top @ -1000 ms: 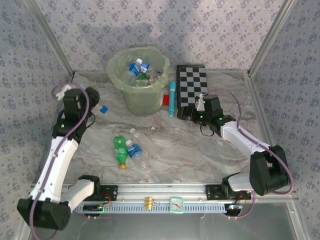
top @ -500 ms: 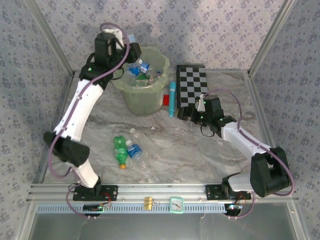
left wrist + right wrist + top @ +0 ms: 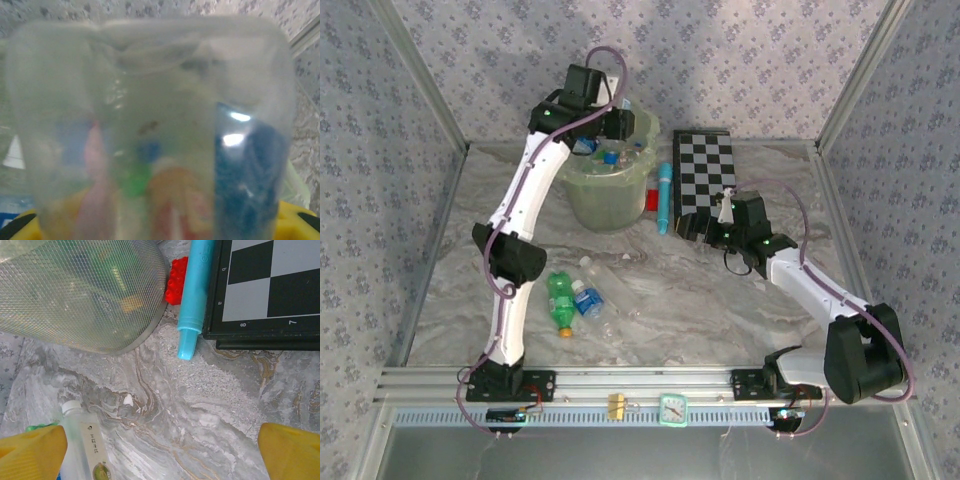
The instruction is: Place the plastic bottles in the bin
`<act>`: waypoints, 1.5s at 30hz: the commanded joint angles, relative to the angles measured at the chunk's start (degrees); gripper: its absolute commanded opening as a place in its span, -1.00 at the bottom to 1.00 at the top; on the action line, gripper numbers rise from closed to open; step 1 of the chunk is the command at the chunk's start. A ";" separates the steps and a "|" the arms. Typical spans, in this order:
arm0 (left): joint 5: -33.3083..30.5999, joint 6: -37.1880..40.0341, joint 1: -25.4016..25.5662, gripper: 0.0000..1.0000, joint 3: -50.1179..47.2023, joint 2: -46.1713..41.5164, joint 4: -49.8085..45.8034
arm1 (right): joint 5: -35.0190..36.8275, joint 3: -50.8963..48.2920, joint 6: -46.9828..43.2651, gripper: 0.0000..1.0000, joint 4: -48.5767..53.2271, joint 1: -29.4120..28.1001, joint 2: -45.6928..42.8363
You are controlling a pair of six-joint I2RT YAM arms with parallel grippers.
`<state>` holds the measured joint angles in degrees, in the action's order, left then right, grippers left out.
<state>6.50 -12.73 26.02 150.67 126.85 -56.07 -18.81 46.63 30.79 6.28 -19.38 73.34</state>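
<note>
The bin [image 3: 605, 195], a pale-green bucket with a clear liner, stands at the back and holds several bottles [image 3: 610, 155]. My left gripper [image 3: 612, 123] hangs over its mouth, shut on a clear bottle [image 3: 155, 125] that blocks most of the left wrist view. Its yellow fingertips [image 3: 295, 220] peek out at the bottom corners. On the table lie a green bottle [image 3: 558, 295] with an orange cap, a blue-labelled bottle [image 3: 588, 300] and a clear white-capped bottle [image 3: 595, 268] [image 3: 85, 440]. My right gripper [image 3: 692, 228] [image 3: 160, 450] is open and low over bare table, right of them.
A teal tube [image 3: 663, 197] [image 3: 195, 290] and a small red block [image 3: 650, 200] [image 3: 176, 280] lie between the bin and the checkerboard [image 3: 704, 170] [image 3: 270, 285]. The bin's mesh wall [image 3: 85, 290] is just ahead of the right gripper. Patterned walls enclose the table.
The left arm lifted from the table's left side with a bottle, reached the bin's left rim, and now sits over the bin's mouth. The right arm has barely moved.
</note>
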 commanded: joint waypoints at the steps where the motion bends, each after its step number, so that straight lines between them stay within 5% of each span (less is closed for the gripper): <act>1: 0.56 2.08 0.76 -0.01 -0.17 -0.90 -2.05 | 0.51 -0.82 -0.16 1.00 1.05 0.37 -1.07; 4: -0.10 1.69 0.83 0.10 -0.72 -0.90 -2.20 | 0.39 -0.83 0.06 1.00 0.73 0.28 -0.92; 9: -0.69 -0.18 0.86 0.56 -0.66 -2.41 -0.94 | 0.04 -0.44 -0.38 0.99 0.88 -0.44 -0.84; 13: -0.88 -1.56 0.87 0.61 -4.02 -6.75 2.24 | 0.01 -0.01 -0.73 1.00 0.20 -1.75 -0.35; 19: -1.61 -4.32 0.87 0.71 -32.89 -25.05 22.80 | 0.13 2.76 -1.94 1.00 0.03 -5.41 3.11; 28: -12.24 -7.63 0.87 0.97 -70.73 -50.22 43.64 | -0.16 8.67 -3.95 1.00 1.59 -12.14 10.39; 37: -17.45 -17.21 0.54 1.00 -97.70 -66.30 51.04 | -1.05 12.36 -9.03 0.86 7.82 -22.14 16.05; 45: -19.81 -30.78 0.50 1.00 -113.21 -78.07 47.97 | 7.47 17.42 -17.19 0.78 17.09 -31.70 22.86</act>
<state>-10.85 -36.32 26.74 39.83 52.75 -9.04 -15.88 61.08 18.44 17.47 -49.28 94.06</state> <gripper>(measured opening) 0.997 0.891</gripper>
